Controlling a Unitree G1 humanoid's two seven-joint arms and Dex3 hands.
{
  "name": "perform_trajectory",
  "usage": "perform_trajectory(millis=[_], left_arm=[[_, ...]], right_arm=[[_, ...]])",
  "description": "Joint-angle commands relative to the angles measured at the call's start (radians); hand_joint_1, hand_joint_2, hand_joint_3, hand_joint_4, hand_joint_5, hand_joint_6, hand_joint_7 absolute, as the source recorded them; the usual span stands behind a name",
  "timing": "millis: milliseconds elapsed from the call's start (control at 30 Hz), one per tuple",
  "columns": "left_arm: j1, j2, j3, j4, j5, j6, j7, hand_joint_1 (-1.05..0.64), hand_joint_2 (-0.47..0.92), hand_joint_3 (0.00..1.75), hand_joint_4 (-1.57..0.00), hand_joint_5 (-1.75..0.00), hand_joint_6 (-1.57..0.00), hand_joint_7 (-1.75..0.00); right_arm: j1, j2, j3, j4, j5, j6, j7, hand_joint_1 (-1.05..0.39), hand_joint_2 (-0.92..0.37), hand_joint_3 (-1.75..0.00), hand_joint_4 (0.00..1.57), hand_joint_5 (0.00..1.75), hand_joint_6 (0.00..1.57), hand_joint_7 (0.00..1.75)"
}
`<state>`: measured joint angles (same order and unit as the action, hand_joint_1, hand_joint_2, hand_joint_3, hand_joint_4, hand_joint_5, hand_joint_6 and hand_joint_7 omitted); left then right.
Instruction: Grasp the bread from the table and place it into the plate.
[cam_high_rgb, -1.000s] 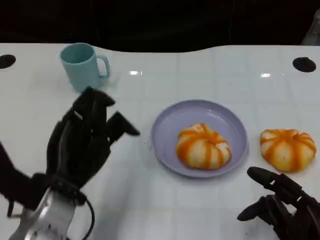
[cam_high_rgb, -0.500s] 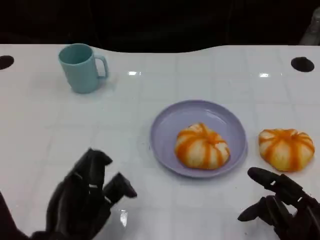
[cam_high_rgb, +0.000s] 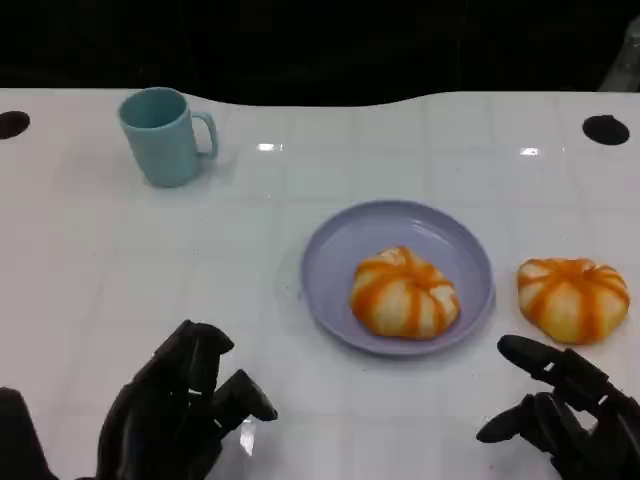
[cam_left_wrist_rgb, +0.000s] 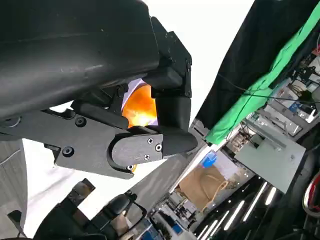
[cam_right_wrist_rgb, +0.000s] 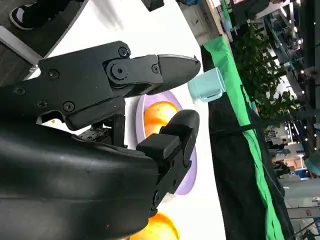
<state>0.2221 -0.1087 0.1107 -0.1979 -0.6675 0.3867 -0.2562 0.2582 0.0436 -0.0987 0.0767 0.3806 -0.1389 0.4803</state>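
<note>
As we go from biggest to smallest, lines follow:
table: white table (cam_high_rgb: 330, 170), we see it carrying everything.
plate: lavender plate (cam_high_rgb: 340, 250) right of centre, one bread in it.
left hand: left hand (cam_high_rgb: 175, 420) low at the near left edge, fingers (cam_high_rgb: 243, 395) apart, we see nothing in them.
right hand: right hand (cam_high_rgb: 565, 420) at the near right corner, fingers (cam_high_rgb: 530, 355) spread and released, near the loose bread but apart from it.
mug: light blue mug (cam_high_rgb: 163, 135) upright, far left, handle to the right, well apart from the plate.
bread on plate: orange-striped bread on plate (cam_high_rgb: 405, 293), on the near half of the plate.
bread on table: second striped bread on table (cam_high_rgb: 573, 298), just beside the plate's right rim, outside it; we can't tell if it touches.
</note>
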Motion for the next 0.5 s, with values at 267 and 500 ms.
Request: perform_trajectory(millis=[267, 500], left_arm=[[-0.018, 0.018, 0.007, 0.018, 0.036, -0.003, 0.009, -0.53, 0.92, 0.40, -0.74, -1.75, -0.55, -1.70], [-0.023, 0.017, 0.005, 0.038, 0.046, -0.021, -0.007, -0.53, 0.92, 0.38, -0.73, -1.75, -0.54, -1.70]], right_arm=[[0.002, -0.020, -0.011, 0.013, -0.001, -0.025, 0.005, -0.74, -0.92, -0.32, 0.66, 1.20, 0.91, 0.38], [-0.004, -0.019, -0.015, 0.026, 0.004, -0.029, 0.009, -0.75, -0.92, -0.32, 0.67, 1.19, 0.92, 0.38]])
